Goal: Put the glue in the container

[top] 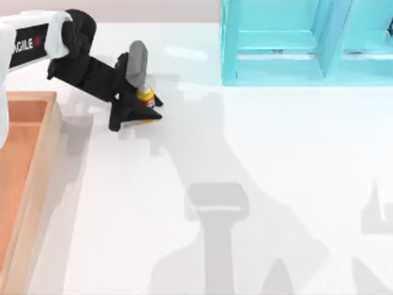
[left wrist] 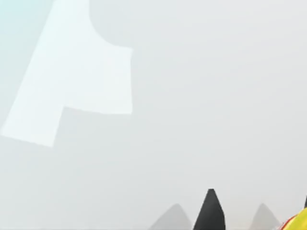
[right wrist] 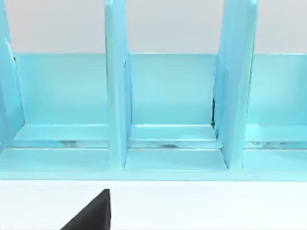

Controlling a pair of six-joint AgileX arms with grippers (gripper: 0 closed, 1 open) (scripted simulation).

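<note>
The glue [top: 146, 97], a small yellow bottle with a red-and-white label, stands on the white table at the back, left of centre. My left gripper [top: 136, 121] is down around it, open, and the bottle sits close to one finger. In the left wrist view a black fingertip [left wrist: 210, 211] rises from the edge, with the glue [left wrist: 298, 222] off to its side. The container [top: 50, 132], a wooden tray with an orange-brown floor, lies along the table's left edge, left of the gripper. In the right wrist view a black part of the right gripper [right wrist: 93, 214] faces the shelf.
A turquoise shelf unit [top: 276, 67] with upright dividers [right wrist: 116, 96] stands at the back right. White table surface [top: 258, 172] stretches between the glue and the front edge, crossed by grey arm shadows.
</note>
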